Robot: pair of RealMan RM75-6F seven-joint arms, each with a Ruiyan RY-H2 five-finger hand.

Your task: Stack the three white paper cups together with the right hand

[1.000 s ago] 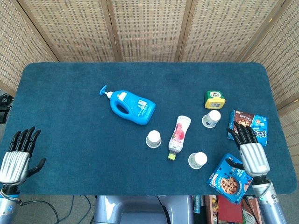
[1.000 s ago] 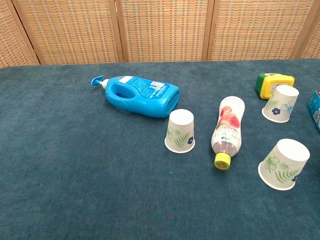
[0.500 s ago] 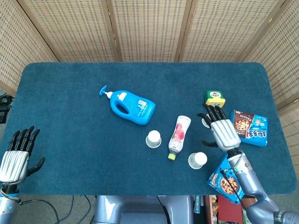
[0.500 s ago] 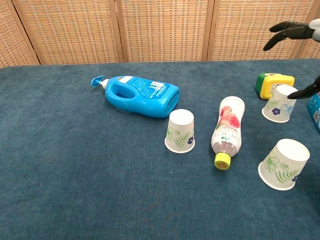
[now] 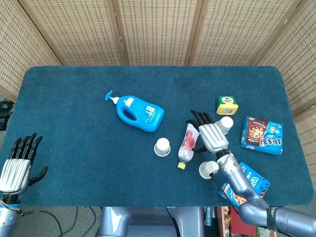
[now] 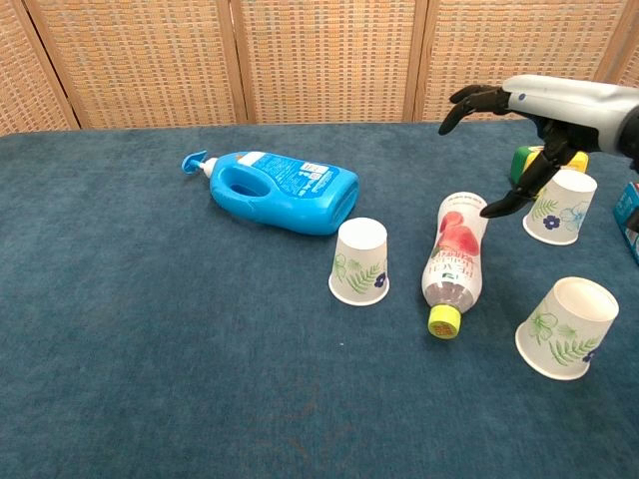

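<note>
Cups, all three upside down, wide mouths on the blue table, narrow bases up, axes upright, none stacked. White paper, printed with green leaves and small blue flowers. Middle cup at 6 o'clock of the detergent jug and at 9 o'clock of the drink bottle. Far cup at 6 o'clock of the yellow-green tin, just beside it. Near cup at 4 o'clock of the bottle's yellow cap, close to the front edge.

Right hand raised above the table between bottle and far cup, fingers spread and grasping nothing, fingertips toward 11 o'clock in the head view; thumb down beside the bottle, contact impossible to judge. Left hand at the table's 7 o'clock corner, fingers straight and apart, empty; seen only in the head view.

Bottle on its side, cap toward 6 o'clock. Two blue cookie boxes, one at 3 o'clock of the far cup, another at the 5 o'clock corner.
</note>
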